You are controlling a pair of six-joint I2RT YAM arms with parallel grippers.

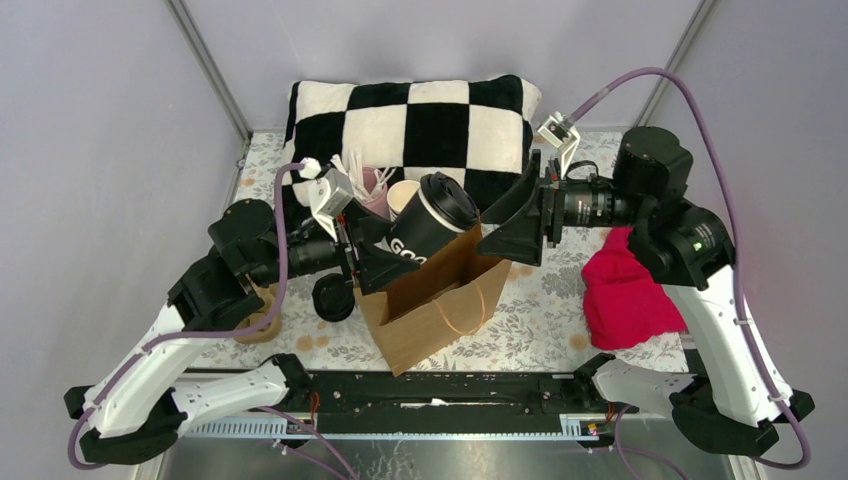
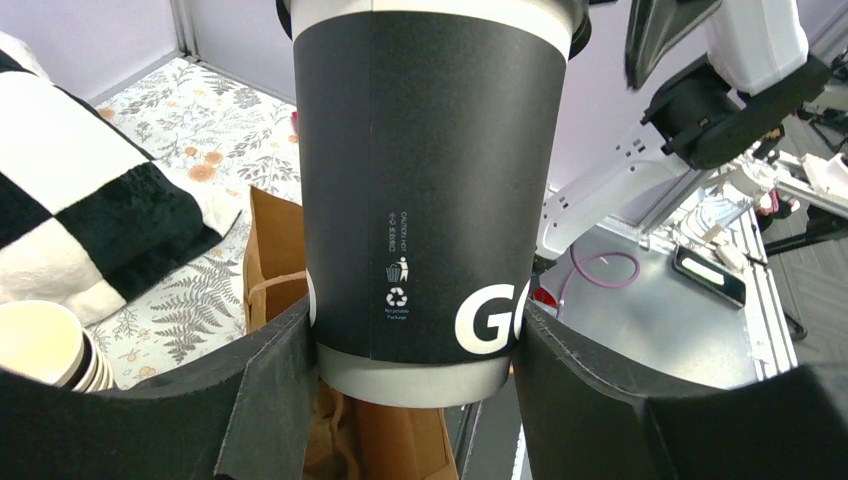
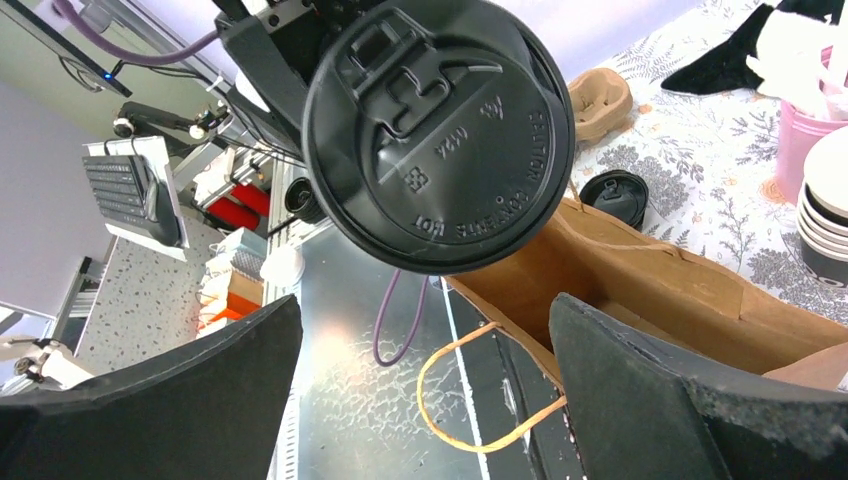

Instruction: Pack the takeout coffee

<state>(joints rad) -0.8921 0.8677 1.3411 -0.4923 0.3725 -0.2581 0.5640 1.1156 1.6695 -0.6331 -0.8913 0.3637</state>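
The takeout coffee (image 1: 432,222) is a black cup with white lettering and a black lid (image 3: 440,130). It hangs tilted over the open mouth of the brown paper bag (image 1: 440,300), lid pointing toward the right arm. My left gripper (image 1: 385,250) is shut on its lower body. In the left wrist view both fingers press the cup (image 2: 420,200) near its base, at the left gripper (image 2: 415,345), with the bag (image 2: 270,260) below. My right gripper (image 1: 500,222) stands open and empty just right of the lid. Its fingers (image 3: 640,390) are in the air above the bag's rim and handle (image 3: 480,400).
A checkered pillow (image 1: 410,120) lies at the back. A stack of lidless cups (image 1: 402,197) and a pink holder (image 1: 372,190) stand behind the bag. A lone black lid (image 1: 333,297) and a cardboard carrier (image 1: 262,315) lie left of it. A red cloth (image 1: 625,290) lies at the right.
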